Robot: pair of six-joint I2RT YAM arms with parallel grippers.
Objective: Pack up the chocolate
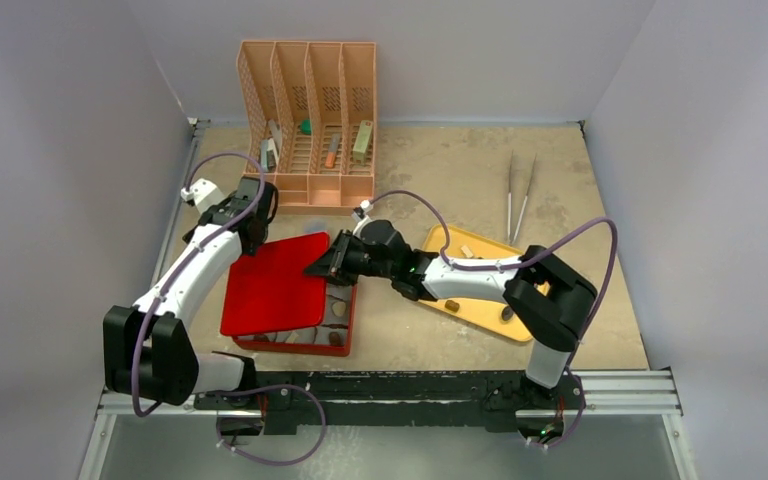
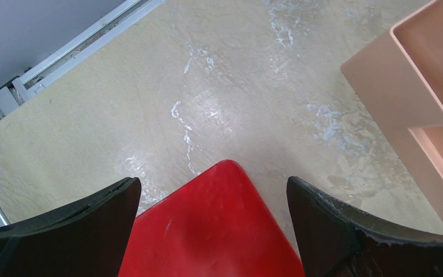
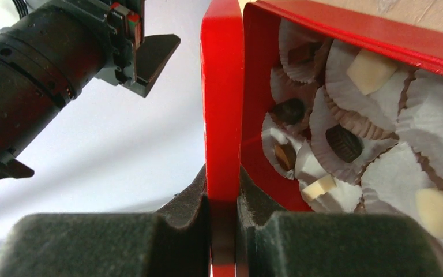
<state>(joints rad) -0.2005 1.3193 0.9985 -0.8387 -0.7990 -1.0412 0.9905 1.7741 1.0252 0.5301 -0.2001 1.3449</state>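
Observation:
A red box [image 3: 346, 29] holds white paper cups with chocolate in them: dark pieces [image 3: 344, 143], cream ones [image 3: 371, 70] and a tan one [image 3: 284, 154]. A red lid [image 1: 270, 285] lies tilted over the box [image 1: 345, 340], hiding most of it from above. My right gripper [image 1: 325, 263] is shut on the lid's right edge [image 3: 222, 98]. My left gripper [image 1: 250, 215] hangs open over the lid's far left corner [image 2: 213, 225], which sits between its fingers [image 2: 92, 231] without touching them. More chocolate [image 1: 507, 313] lies on a yellow tray [image 1: 480, 305].
A peach desk organizer [image 1: 310, 120] with small items stands at the back, close to my left gripper's right finger [image 2: 346, 231]. Two thin sticks [image 1: 520, 195] lie at the back right. The grey walls close in on three sides.

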